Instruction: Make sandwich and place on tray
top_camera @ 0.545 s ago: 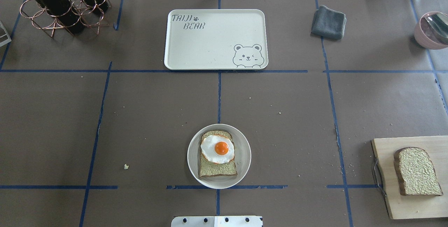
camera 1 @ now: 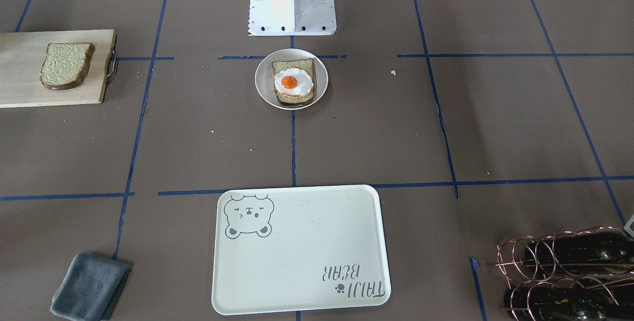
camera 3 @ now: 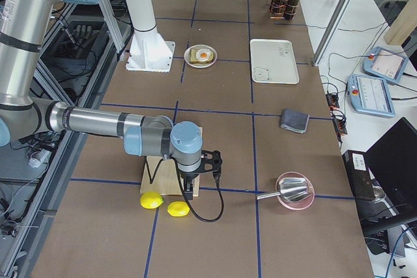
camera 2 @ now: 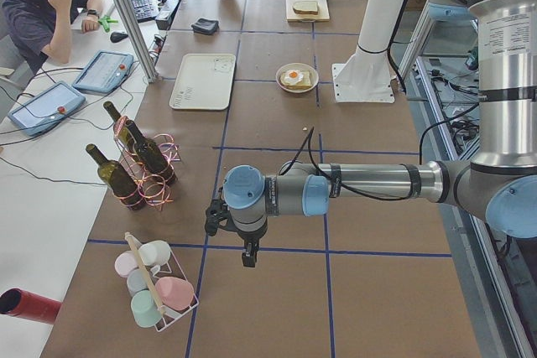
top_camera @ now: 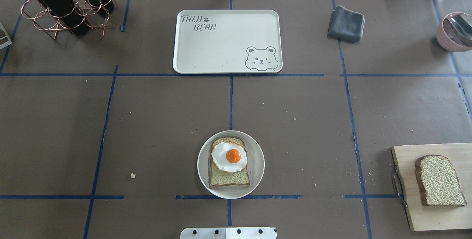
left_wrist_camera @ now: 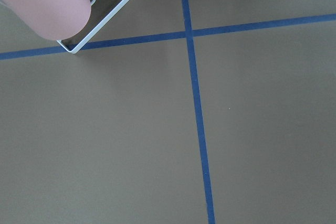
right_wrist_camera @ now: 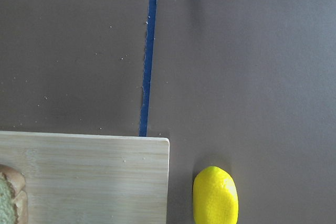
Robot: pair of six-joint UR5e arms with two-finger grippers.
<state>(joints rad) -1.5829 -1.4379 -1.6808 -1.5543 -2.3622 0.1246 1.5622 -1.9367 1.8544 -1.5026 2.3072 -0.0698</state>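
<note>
We've got a brown-papered table [top_camera: 147, 121] with blue tape lines, operator [camera 2: 42, 18] at a side desk. Bottle rack [top_camera: 62, 6], grey cloth [top_camera: 346, 23], lemons [camera 3: 151, 200] around. The egg-topped slice [top_camera: 228, 178] is on the plate [top_camera: 258, 174], far from both jaws; second slice [top_camera: 438, 180] on the cutting board [top_camera: 431, 217] near the right jaws; tray [top_camera: 221, 47] beyond. Can't tell if either jaws are spread

Beneath the left gripper [camera 2: 249, 256] lay a table [camera 2: 277, 308] covered in brown paper and gridded with blue tape [camera 2: 377, 252]. Across the table from that gripper, a white desk [camera 2: 50, 232] held two teach pendants [camera 2: 42, 106]. A seated operator [camera 2: 46, 10] leaned there under soft, even light.
</note>
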